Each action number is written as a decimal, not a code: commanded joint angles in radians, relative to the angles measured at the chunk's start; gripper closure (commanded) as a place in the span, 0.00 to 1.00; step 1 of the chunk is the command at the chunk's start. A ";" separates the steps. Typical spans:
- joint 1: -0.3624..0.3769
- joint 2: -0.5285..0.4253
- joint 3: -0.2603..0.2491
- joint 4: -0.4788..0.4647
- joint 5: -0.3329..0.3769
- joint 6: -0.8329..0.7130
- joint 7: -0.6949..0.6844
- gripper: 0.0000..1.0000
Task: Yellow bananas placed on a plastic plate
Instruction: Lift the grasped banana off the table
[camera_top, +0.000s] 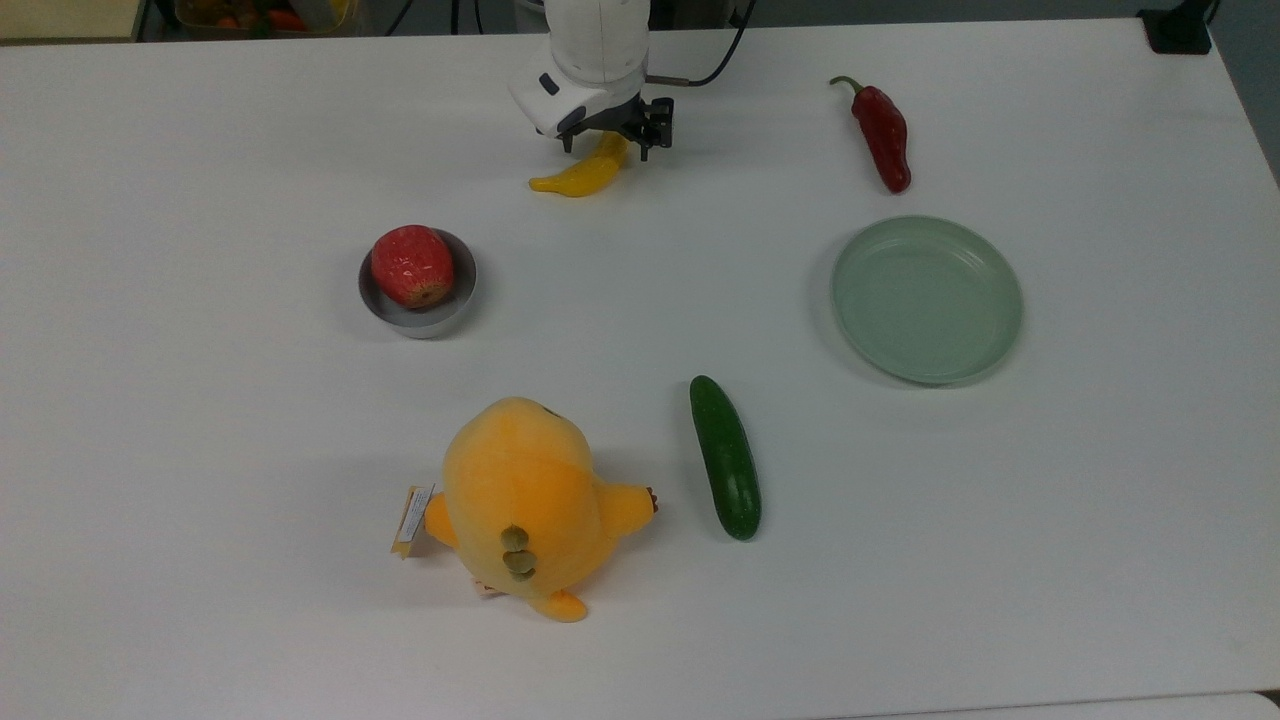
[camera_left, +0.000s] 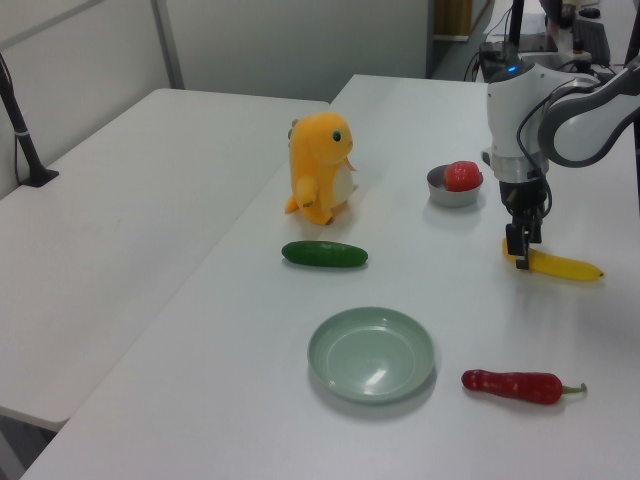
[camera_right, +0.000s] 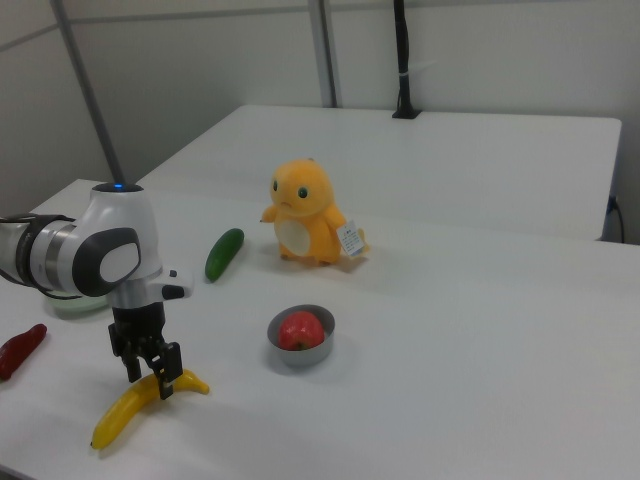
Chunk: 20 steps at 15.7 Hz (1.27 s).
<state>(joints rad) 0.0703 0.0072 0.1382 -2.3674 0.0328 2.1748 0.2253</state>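
The yellow banana (camera_top: 578, 180) lies flat on the white table at the back of the top view, left of centre. My gripper (camera_top: 606, 148) is down at table height over the banana's upper half, open, with one finger on each side of it. The left view shows the gripper (camera_left: 521, 255) straddling the banana (camera_left: 560, 266) near its stem end. From the right view, the gripper (camera_right: 150, 378) stands over the banana (camera_right: 125, 410). The pale green plastic plate (camera_top: 928, 300) sits empty at the top view's right, well apart from the banana, and it also shows in the left view (camera_left: 371, 354).
A red chili pepper (camera_top: 882, 135) lies between banana and plate at the back. A grey metal bowl (camera_top: 418, 318) holds a red fruit (camera_top: 412, 264). A dark green cucumber (camera_top: 725, 457) and an orange-yellow plush toy (camera_top: 520, 500) stand nearer the front.
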 joint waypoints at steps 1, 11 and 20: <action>0.016 0.007 0.008 -0.003 0.006 0.020 0.026 0.57; 0.011 -0.004 0.008 0.028 0.004 0.037 0.025 0.92; 0.006 0.002 0.008 0.200 0.018 0.036 0.071 0.91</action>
<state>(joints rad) 0.0788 0.0116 0.1422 -2.2350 0.0327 2.1982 0.2562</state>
